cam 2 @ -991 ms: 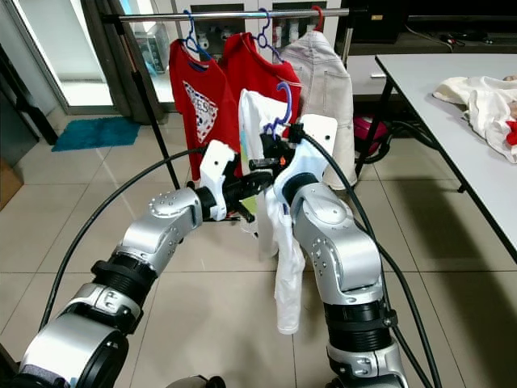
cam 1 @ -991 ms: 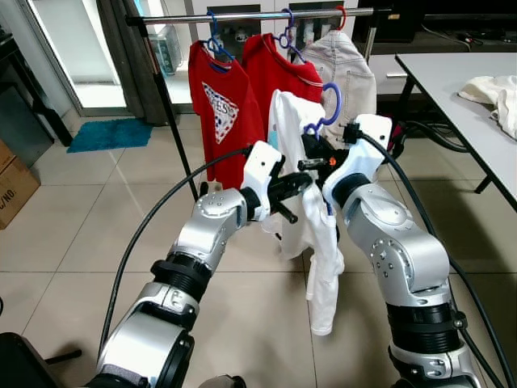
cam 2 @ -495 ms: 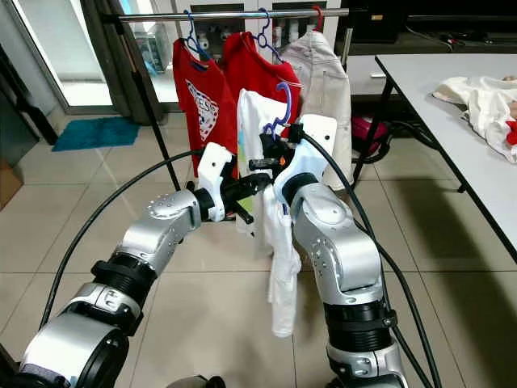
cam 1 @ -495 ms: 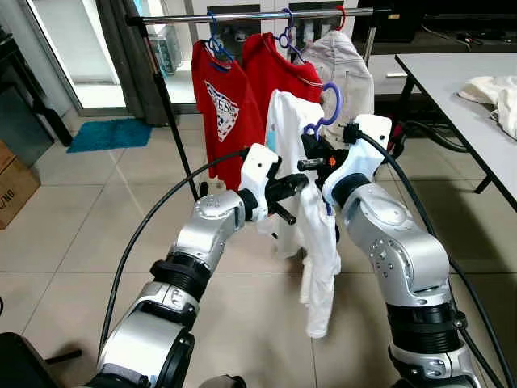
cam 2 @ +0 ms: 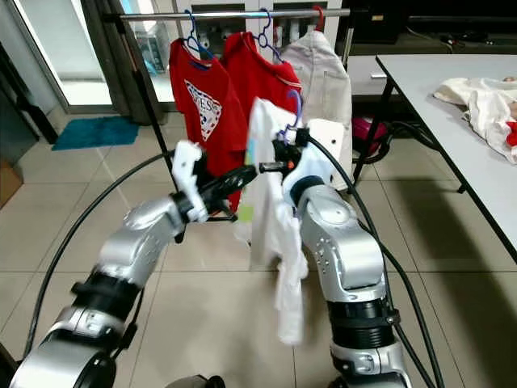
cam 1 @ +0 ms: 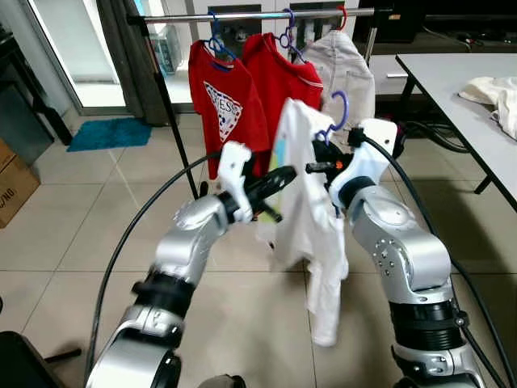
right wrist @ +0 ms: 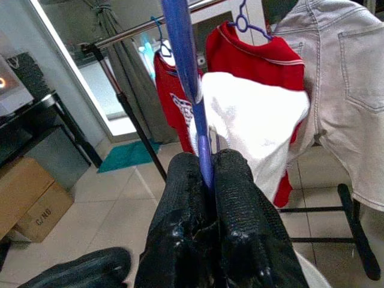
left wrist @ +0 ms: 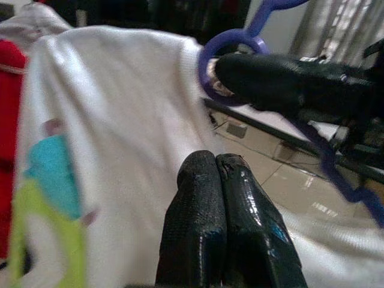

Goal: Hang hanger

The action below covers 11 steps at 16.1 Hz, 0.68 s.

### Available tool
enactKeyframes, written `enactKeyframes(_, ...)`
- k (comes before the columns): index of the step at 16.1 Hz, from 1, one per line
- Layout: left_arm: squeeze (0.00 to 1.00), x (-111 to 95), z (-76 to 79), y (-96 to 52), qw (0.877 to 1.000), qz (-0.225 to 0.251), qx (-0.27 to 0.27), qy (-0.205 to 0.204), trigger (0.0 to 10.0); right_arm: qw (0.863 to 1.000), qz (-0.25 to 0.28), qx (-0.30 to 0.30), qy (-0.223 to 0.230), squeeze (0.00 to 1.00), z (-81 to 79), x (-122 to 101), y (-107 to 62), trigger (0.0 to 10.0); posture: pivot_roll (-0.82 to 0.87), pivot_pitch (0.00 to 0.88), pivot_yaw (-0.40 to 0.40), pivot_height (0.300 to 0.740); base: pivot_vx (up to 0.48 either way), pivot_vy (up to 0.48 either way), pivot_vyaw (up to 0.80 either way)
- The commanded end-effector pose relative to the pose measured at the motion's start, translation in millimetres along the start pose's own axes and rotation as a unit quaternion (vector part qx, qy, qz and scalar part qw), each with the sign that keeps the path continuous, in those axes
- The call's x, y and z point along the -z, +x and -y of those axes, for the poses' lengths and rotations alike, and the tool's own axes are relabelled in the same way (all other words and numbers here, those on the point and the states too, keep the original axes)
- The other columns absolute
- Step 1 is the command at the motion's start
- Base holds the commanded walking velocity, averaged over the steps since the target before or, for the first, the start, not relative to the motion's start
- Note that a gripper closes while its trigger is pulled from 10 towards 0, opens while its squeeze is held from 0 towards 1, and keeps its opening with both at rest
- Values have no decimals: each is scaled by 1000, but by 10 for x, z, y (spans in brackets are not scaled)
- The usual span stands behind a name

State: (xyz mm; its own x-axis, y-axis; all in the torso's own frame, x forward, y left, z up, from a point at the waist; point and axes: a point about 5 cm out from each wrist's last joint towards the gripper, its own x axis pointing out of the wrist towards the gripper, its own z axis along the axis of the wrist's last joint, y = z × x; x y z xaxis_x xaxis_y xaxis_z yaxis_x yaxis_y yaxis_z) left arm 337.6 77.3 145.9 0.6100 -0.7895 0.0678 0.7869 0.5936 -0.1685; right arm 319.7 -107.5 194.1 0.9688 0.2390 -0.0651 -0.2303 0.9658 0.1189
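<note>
**White shirt on a purple hanger, held short of the rail**

On the far left of the tiled floor, a cardboard box (cam 1: 11, 179) stands against the wall, its top out of frame, so what it holds cannot be told. Beyond it lies a blue mat (cam 1: 109, 133) by the glass door.

The left gripper (cam 1: 279, 179) reaches toward the centre. Its wrist view shows its two black fingers (left wrist: 207, 222) pressed together with nothing between them, their tips close to the white shirt (cam 1: 307, 194).

Behind the arms, the clothes rail (cam 1: 250, 14) carries a red printed T-shirt (cam 1: 222, 105) on a blue hanger, a plain red shirt (cam 1: 279, 81) on a purple hanger, and pale jeans (cam 1: 347, 73) on a red hook.

The purple hanger (cam 1: 335, 113) with the white shirt hangs in front of the rail and below it, not hooked on. The right gripper (cam 1: 319, 168) grips it: in its wrist view the fingers (right wrist: 240, 222) are closed tightly around the hanger's thin stem (right wrist: 191, 78). The shirt drapes down past the right forearm.

At the far right, a grey table (cam 1: 460, 89) bears a crumpled cream cloth (cam 1: 493, 93).
</note>
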Motion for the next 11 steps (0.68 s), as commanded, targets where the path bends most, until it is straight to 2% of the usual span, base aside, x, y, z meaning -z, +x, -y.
enactKeyframes(1, 0, -36, -64, -45, 999, -5, -31, 18, 0, 1000, 5, -11, -1, 0, -52, -46, 19, 10000, -91, 0, 78, 740, 0, 0, 0)
enactKeyframes(2, 0, -1, -103, -60, 997, -31, -55, 50, 1647, 1000, 6, -21, 0, 0, -96, -48, 29, 10000, -86, 0, 76, 740, 0, 0, 0)
enactKeyframes(3, 0, -2, -95, -44, 996, -37, -52, 55, 10000, 999, 11, -31, 5, 0, -140, -61, 30, 10000, -80, 0, 76, 740, 0, 0, 0)
enactKeyframes(4, 71, -52, -88, -10, 995, -24, -57, 75, 10000, 999, 22, -43, 12, 0, -189, -86, 24, 10000, -78, 0, 77, 740, 0, 0, 0)
enactKeyframes(5, 1000, -100, -105, 11, 985, -21, -81, 149, 10000, 998, 34, -52, 24, 0, -241, -100, 7, 10000, -75, 0, 79, 740, 0, 0, 0)
enactKeyframes(6, 1000, -109, -102, 15, 978, -21, -85, 189, 10000, 997, 38, -55, 29, 0, -256, -101, -1, 10000, -76, 0, 78, 740, 0, 0, 0)
enactKeyframes(7, 1000, -106, -98, 20, 973, -21, -90, 212, 10000, 997, 42, -56, 35, 0, -257, -106, -6, 10000, -76, 0, 78, 740, 0, 0, 0)
enactKeyframes(9, 1000, -130, -99, 5, 971, 14, -129, 202, 10000, 996, 53, -65, 42, 0, -270, -129, -21, 10000, -82, 0, 76, 740, 0, 0, 0)
enactKeyframes(11, 1000, -137, -94, 22, 977, 47, -142, 155, 10000, 995, 58, -70, 43, 0, -278, -152, -18, 10000, -83, 0, 71, 740, 0, 0, 0)
